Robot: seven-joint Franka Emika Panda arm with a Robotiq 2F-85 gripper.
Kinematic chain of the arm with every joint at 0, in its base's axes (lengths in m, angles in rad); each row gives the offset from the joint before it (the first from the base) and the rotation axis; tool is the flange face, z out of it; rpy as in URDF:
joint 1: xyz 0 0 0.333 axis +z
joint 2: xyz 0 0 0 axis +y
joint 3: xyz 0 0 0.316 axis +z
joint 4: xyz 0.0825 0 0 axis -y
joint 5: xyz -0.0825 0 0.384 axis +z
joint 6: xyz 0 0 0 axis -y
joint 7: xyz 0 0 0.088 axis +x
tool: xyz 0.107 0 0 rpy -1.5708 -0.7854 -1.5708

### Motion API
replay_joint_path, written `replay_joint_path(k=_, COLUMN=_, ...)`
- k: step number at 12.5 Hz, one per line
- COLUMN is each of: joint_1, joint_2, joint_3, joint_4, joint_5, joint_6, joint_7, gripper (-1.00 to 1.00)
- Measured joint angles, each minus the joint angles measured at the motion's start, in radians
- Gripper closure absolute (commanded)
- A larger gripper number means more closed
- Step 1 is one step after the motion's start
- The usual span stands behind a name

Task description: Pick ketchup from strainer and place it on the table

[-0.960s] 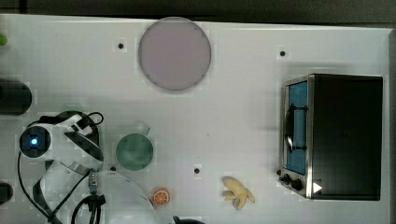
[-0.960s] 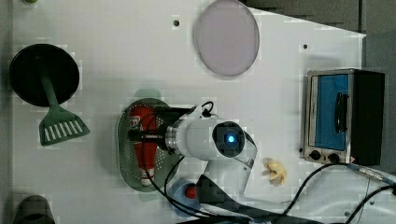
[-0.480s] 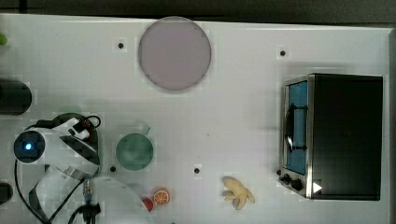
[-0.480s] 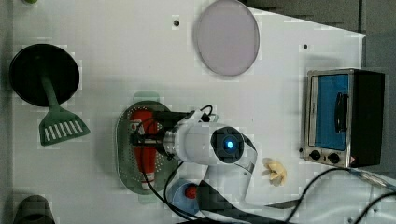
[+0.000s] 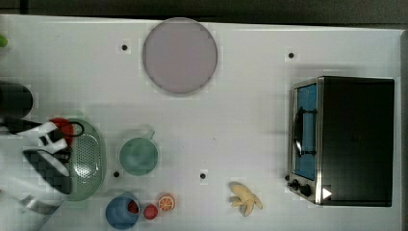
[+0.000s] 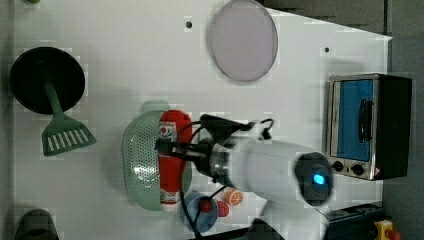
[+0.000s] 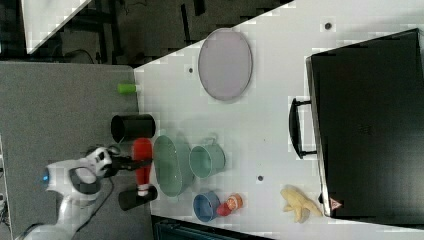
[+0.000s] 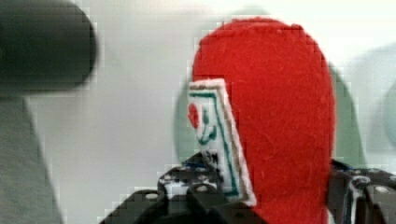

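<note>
Item: ketchup [image 6: 170, 160], clamped mid-body in my gripper [image 6: 172, 149]. Long axis level, parallel strainer [image 6: 142, 165] length. Bare table [image 6: 125, 75] toward left view's top; I carry there.

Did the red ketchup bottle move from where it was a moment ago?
Yes. In the left view the ketchup now reaches past the strainer rim toward the blue cup, shifted toward the left view's right.

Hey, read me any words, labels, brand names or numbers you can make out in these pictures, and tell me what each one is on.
No text can be read.
Ketchup: the white label carries red and green marks, too blurred to read.
Toaster oven: a small white triangle mark at a front corner, no letters.
Toaster oven knobs: any markings are too small to tell.
</note>
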Motion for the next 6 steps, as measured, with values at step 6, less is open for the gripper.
replay_joint_path(k=6, joint_1=-0.102, joint_2=-0.106, joint_3=0.037, joint_4=0.151, joint_5=0.159, joint_6=-0.303, joint_7=-0.236, gripper=-0.18)
